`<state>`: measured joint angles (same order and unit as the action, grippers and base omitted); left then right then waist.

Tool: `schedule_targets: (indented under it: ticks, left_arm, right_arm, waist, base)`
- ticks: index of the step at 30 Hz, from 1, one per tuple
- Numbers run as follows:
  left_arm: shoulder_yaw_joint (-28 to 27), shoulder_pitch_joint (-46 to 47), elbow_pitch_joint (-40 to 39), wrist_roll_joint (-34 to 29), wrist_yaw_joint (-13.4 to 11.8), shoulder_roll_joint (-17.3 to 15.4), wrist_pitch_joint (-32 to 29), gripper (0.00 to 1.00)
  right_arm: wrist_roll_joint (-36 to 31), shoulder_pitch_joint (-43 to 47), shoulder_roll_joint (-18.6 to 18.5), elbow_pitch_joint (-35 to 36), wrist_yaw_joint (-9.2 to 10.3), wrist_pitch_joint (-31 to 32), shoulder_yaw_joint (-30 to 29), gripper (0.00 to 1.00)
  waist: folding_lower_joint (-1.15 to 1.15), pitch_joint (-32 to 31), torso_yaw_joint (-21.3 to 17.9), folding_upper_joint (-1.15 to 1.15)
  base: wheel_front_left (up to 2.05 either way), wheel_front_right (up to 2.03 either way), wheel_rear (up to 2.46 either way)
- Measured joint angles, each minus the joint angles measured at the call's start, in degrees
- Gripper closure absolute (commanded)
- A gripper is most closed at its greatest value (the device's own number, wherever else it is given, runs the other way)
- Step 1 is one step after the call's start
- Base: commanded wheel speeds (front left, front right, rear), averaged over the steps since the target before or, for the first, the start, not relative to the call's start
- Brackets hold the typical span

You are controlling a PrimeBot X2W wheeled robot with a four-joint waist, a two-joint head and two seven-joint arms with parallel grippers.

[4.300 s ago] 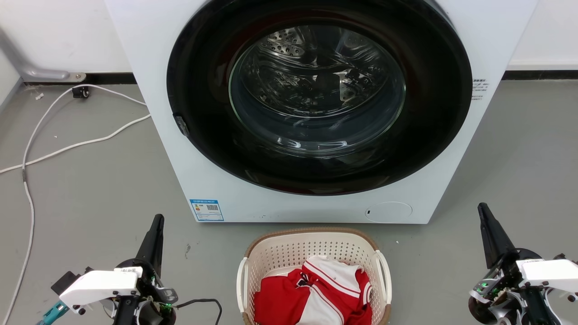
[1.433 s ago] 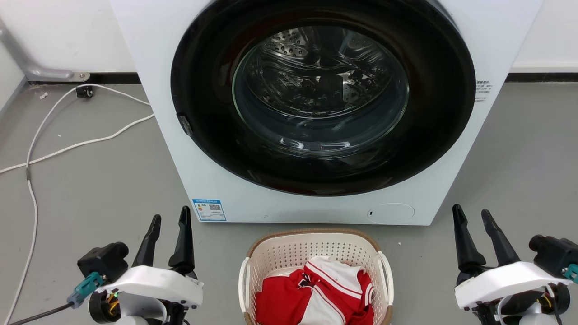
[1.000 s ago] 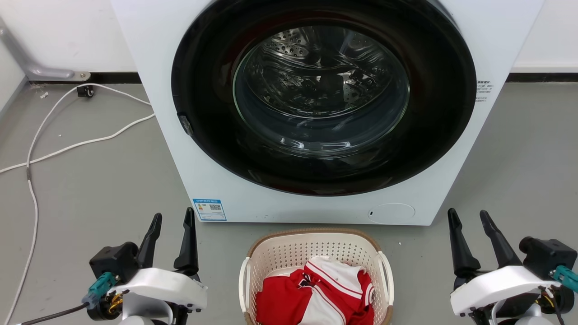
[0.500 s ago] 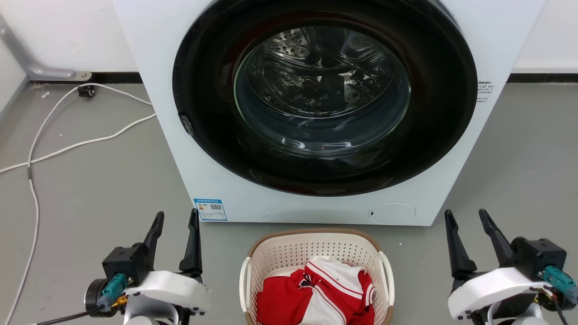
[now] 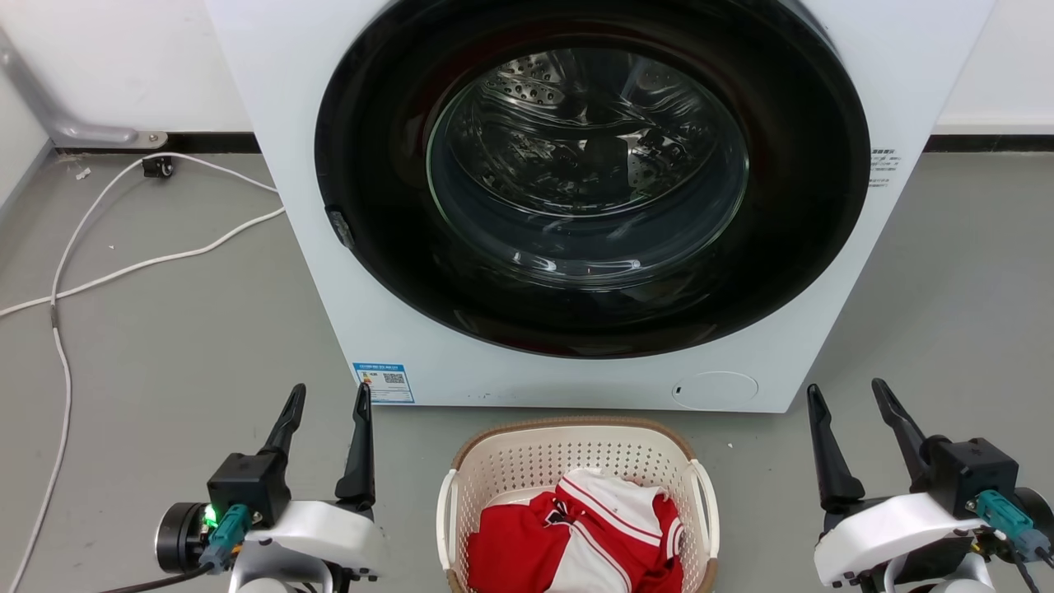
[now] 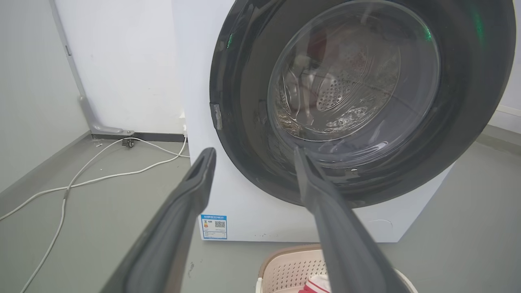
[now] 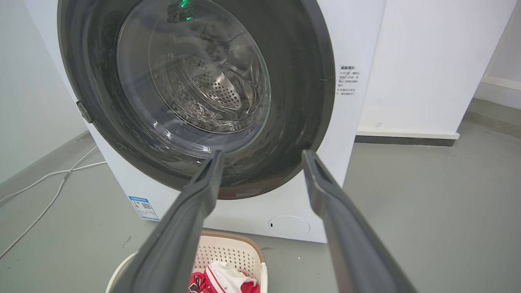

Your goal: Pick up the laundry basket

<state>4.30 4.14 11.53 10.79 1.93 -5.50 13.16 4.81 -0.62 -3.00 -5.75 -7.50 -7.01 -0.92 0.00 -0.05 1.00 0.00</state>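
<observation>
Left of the laundry basket (image 5: 527,465) hangs the left end effector (image 5: 330,389), right of it the right end effector (image 5: 846,385), both with fingers (image 5: 360,445) spread and clear of it, probably staged so each can take one of its white side handles (image 5: 706,511). The basket rests on the floor (image 5: 165,354), holding a red-and-white garment (image 5: 527,543). Just behind it stands the washing machine (image 5: 494,383).

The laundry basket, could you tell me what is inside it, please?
Red-and-white clothing lies bunched inside the laundry basket, hiding anything beneath; the near end is cut off.
</observation>
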Motion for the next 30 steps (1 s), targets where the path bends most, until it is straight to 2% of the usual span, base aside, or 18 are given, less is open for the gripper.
schedule_targets:
  ticks: [18, 30]
  left_arm:
    - [-0.37, 0.00, 0.98, -6.62, -0.09, 0.44, 1.75, 0.00]
    - [-1.15, 0.00, 1.49, -6.61, 0.04, 0.78, 1.85, 0.00]
  right_arm:
    - [-4.94, 0.45, 0.01, -0.02, 0.00, -1.02, -0.07, 0.00]
    - [-5.03, 0.44, 0.01, -0.54, -0.01, -0.96, -0.08, 0.00]
  waist:
    - [0.00, -0.01, -0.06, 0.00]
    - [0.00, -0.06, -0.21, 0.00]
  base:
    - [0.00, 0.00, 0.00]
    - [0.00, 0.00, 0.00]
